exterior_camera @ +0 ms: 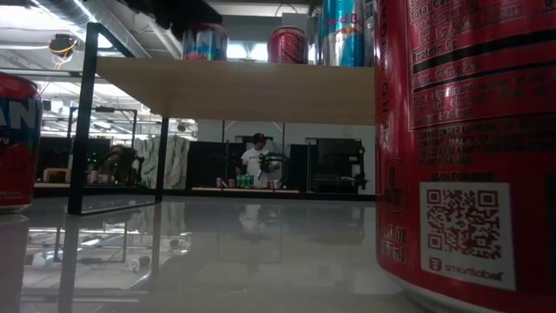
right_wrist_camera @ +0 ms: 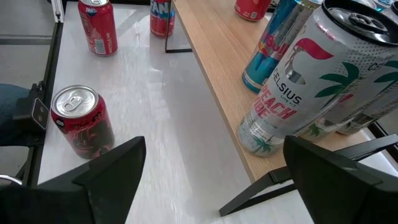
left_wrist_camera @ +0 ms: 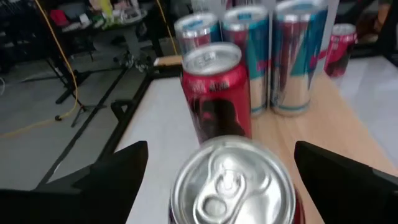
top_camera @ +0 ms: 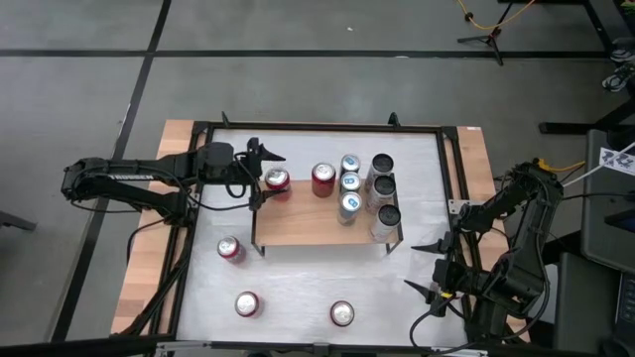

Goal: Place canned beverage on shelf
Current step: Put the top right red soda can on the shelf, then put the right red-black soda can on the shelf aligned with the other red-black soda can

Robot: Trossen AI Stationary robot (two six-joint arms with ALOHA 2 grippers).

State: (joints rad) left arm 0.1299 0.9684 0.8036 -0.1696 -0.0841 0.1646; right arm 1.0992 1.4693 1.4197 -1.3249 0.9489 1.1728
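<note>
The shelf [top_camera: 317, 226], a light wooden board on thin black legs, stands mid-table. A red canned beverage [top_camera: 277, 179] stands upright on its base at the board's left end. In the left wrist view its silver top [left_wrist_camera: 233, 186] shows between my fingers. My left gripper [top_camera: 264, 177] comes in from the table's left, open, with a finger on either side of that can and a gap to each. My right gripper [top_camera: 422, 268] hangs open off the shelf's near right corner, over bare table, nothing between its fingers [right_wrist_camera: 214, 142].
Further along the shelf stand a second red can [top_camera: 322, 178], three blue cans [top_camera: 349, 183] and three tall pale cans [right_wrist_camera: 292, 93]. Three red cans [top_camera: 230, 249] [top_camera: 246, 304] [top_camera: 341, 314] stand on the white tabletop near the front. A person [exterior_camera: 256, 161] shows far behind.
</note>
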